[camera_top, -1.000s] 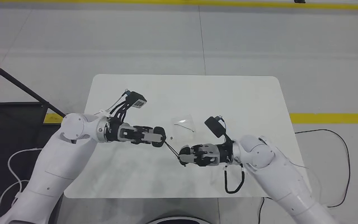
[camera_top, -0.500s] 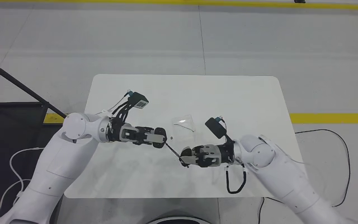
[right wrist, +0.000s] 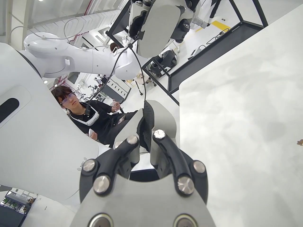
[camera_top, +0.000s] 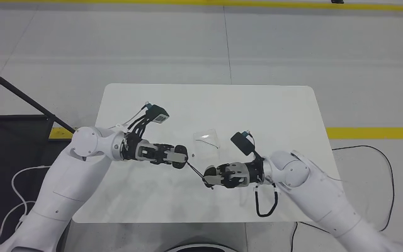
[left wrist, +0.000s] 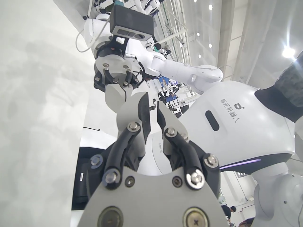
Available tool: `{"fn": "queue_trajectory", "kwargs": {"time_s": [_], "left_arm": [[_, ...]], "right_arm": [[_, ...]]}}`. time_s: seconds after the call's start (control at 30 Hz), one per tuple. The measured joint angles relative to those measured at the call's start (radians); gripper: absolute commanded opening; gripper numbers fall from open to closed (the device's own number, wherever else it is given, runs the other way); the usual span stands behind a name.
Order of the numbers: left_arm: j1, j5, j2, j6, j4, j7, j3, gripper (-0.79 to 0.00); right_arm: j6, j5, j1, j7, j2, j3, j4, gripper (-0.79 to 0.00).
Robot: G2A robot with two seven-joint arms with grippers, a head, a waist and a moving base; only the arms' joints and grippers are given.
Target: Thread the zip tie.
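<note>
The right claw [camera_top: 205, 177] is clamping one end of the black zip tie [camera_top: 194, 169] above the table [camera_top: 277, 107]. The left claw [camera_top: 185, 161] is pinching the other end, and a clear plastic piece [camera_top: 206, 137] is lying farther back.

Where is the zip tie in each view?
Top view: zip tie stretched between left gripper and right gripper.
Left wrist view: zip tie nipped between left gripper's fingers.
Right wrist view: zip tie arcs from right gripper's fingers to left gripper.
Shared landmark: white table.
</note>
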Motion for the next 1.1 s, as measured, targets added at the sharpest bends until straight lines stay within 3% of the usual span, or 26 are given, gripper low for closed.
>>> {"fn": "queue_trajectory", "kwargs": {"time_s": [0.43, 0.6, 0.77, 1.1], "left_arm": [[-0.005, -0.002, -0.001, 0.011, -0.006, -0.011, 0.006, -0.603], [-0.006, 0.002, -0.002, 0.016, -0.008, -0.016, 0.010, -0.650], [-0.009, 0.009, -0.002, 0.013, -0.007, -0.013, 0.015, -0.785], [-0.009, 0.014, -0.002, -0.001, -0.001, 0.001, 0.012, -0.785]], "right_arm": [[-0.007, 0.011, 0.022, -0.007, 0.009, -0.029, 0.005, -0.785], [-0.008, 0.016, 0.027, -0.008, 0.011, -0.036, 0.007, -0.785], [-0.009, 0.018, 0.031, -0.009, 0.012, -0.041, 0.009, -0.785], [-0.017, 0.017, 0.037, -0.017, 0.015, -0.049, 0.010, -0.785]]}}
